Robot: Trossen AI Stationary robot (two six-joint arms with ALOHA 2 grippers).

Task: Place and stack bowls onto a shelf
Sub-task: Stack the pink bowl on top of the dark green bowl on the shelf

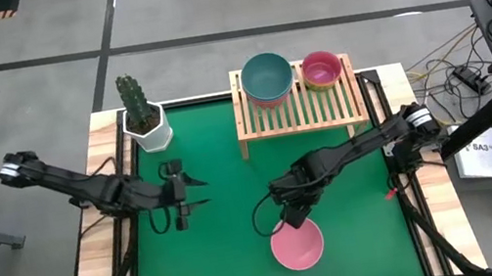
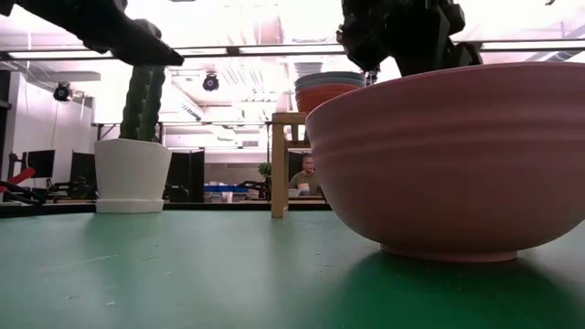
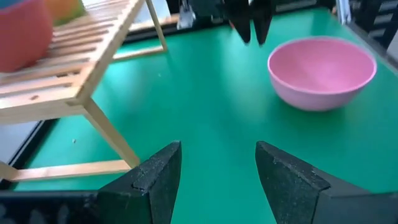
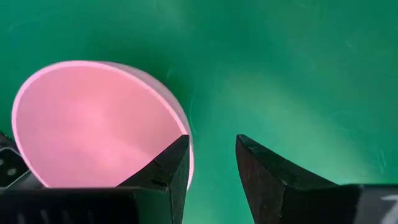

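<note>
Round pink plastic bowl is sat low centre of the high view, the right gripper hovering above its upper rim, fingers parted, nothing clamped yet.

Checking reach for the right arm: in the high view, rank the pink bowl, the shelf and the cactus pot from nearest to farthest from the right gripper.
From the right gripper:
1. Pink bowl, right by it, on the mat's near part.
2. Shelf, at the far edge.
3. Cactus pot, far-left corner.

at least five bowls, one shelf, one cactus.
</note>
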